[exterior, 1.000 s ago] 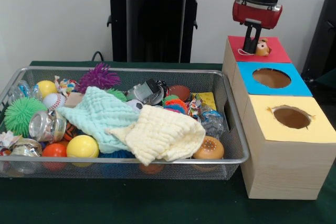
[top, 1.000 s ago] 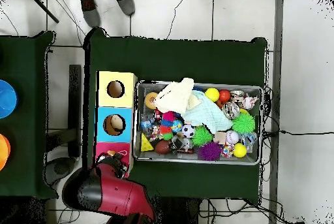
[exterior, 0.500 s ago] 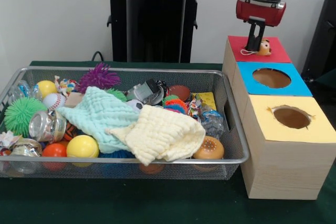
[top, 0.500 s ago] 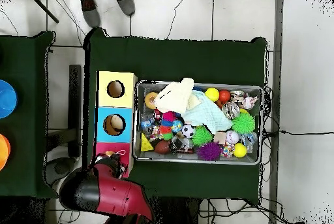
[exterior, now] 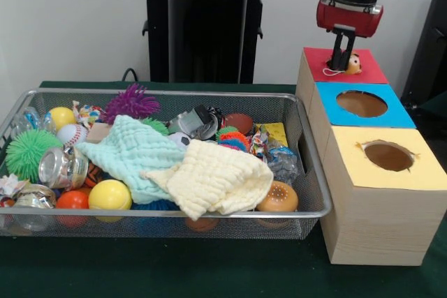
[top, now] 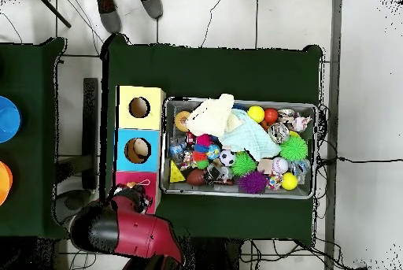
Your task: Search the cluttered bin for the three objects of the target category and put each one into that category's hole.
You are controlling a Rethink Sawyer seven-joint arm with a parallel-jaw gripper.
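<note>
Just over the red-topped box point(exterior: 339, 68), your gripper point(exterior: 341, 65) had kept about the same height over the last second, and the small orange plush toy with a white string point(exterior: 353, 65) was still at the red top, just beside the jaws. I could tell the jaws were closed, since the front view showed two dark fingers close together. A hole was visible in that red top from the front view, and I couldn't tell whether any of the toy was down in it yet, but the drop wasn't finished.

Next to it stood the blue-topped box point(exterior: 363, 113) and the yellow-topped box point(exterior: 384, 172), both holes open. Over in the wire mesh bin point(exterior: 311, 172), a mint green cloth point(exterior: 129, 151) and a cream cloth point(exterior: 216, 176) lay across the pile of balls, probably hiding whatever else you needed. You'd likely have to dig under those.
</note>
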